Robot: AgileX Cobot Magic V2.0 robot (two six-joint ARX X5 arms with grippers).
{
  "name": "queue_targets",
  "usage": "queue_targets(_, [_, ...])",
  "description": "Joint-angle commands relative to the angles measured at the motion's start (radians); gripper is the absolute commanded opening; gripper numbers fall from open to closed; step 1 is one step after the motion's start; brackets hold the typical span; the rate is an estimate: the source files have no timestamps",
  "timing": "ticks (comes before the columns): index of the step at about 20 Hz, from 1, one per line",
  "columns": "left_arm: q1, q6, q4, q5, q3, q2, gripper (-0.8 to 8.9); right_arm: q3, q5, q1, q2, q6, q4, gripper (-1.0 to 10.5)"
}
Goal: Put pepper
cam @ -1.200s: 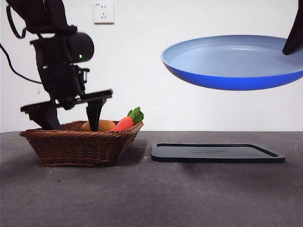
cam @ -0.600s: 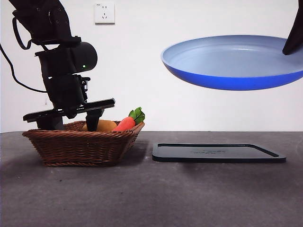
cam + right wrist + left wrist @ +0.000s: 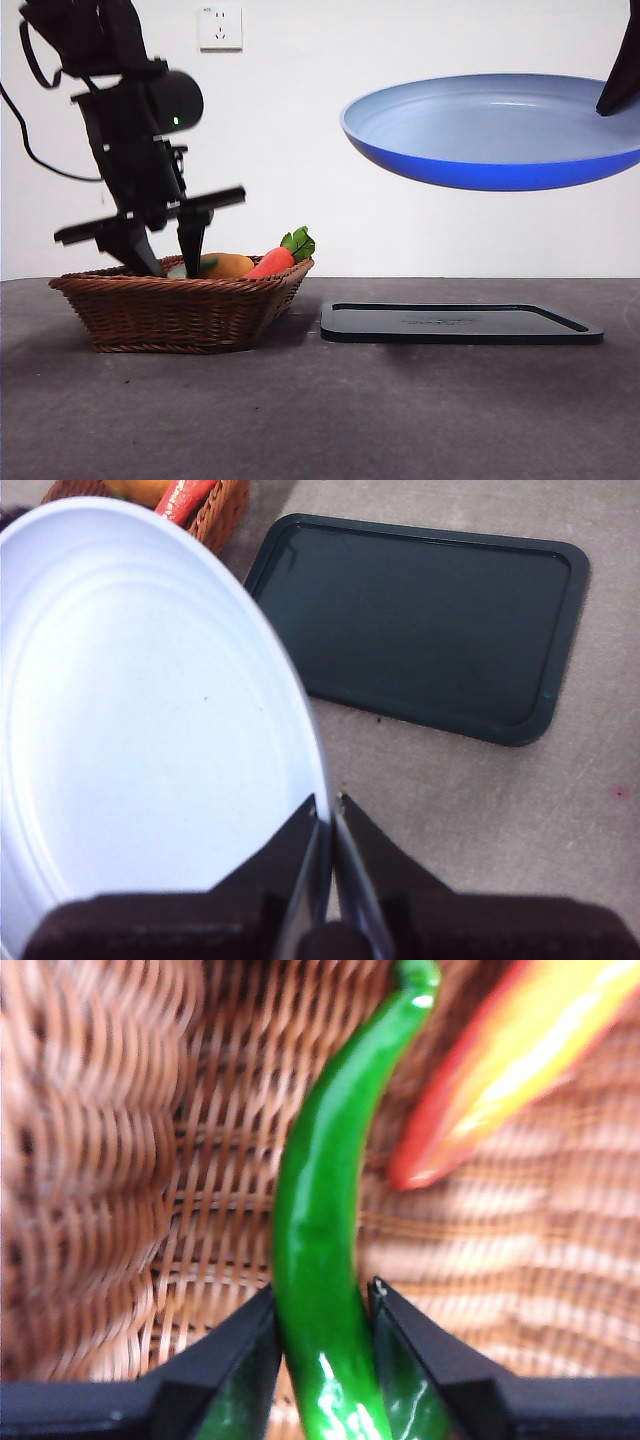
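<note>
In the left wrist view, my left gripper point(image 3: 322, 1290) is shut on a long glossy green pepper point(image 3: 320, 1210) inside the wicker basket point(image 3: 120, 1160), beside the orange carrot point(image 3: 510, 1060). In the front view, that gripper point(image 3: 168, 262) reaches down into the basket point(image 3: 170, 310) at the left. My right gripper point(image 3: 328, 815) is shut on the rim of a blue plate point(image 3: 140, 720). It holds the plate point(image 3: 490, 130) high at the right, above the table.
A flat black tray point(image 3: 460, 323) lies on the table to the right of the basket, below the plate; it also shows in the right wrist view point(image 3: 430, 620). The carrot point(image 3: 275, 260) and a yellow-orange item point(image 3: 228, 265) lie in the basket.
The left gripper's jaws have drawn together on the pepper and the arm has moved slightly. The basket has shifted a little to the right. The plate and right arm have not moved.
</note>
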Motion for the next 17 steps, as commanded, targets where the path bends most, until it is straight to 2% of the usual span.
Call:
queue_targets(1, [-0.006,0.003,0.004,0.005,0.014,-0.024,1.23,0.014,-0.007,0.001,0.007,-0.001,0.013,0.1])
queue_targets(6, [-0.009,0.006,-0.005,0.02,0.014,-0.13,1.24,0.014,-0.007,0.001,0.033,0.009,0.013,0.1])
queue_targets(9, [-0.022,0.019,-0.004,0.128,0.014,-0.207,1.24,0.014,-0.008,0.001,0.097,0.043,0.016,0.1])
queue_targets(11, [-0.043,0.044,-0.007,0.203,0.014,-0.257,1.24,0.014,-0.012,0.005,0.164,0.078,0.039,0.1])
queue_targets(13, [-0.086,0.066,-0.006,0.246,0.014,-0.292,1.24,0.014,-0.051,0.018,0.234,0.126,0.08,0.1])
queue_targets(17, [-0.216,0.124,-0.012,0.238,0.014,-0.29,1.24,0.014,-0.061,0.072,0.34,0.229,0.169,0.1])
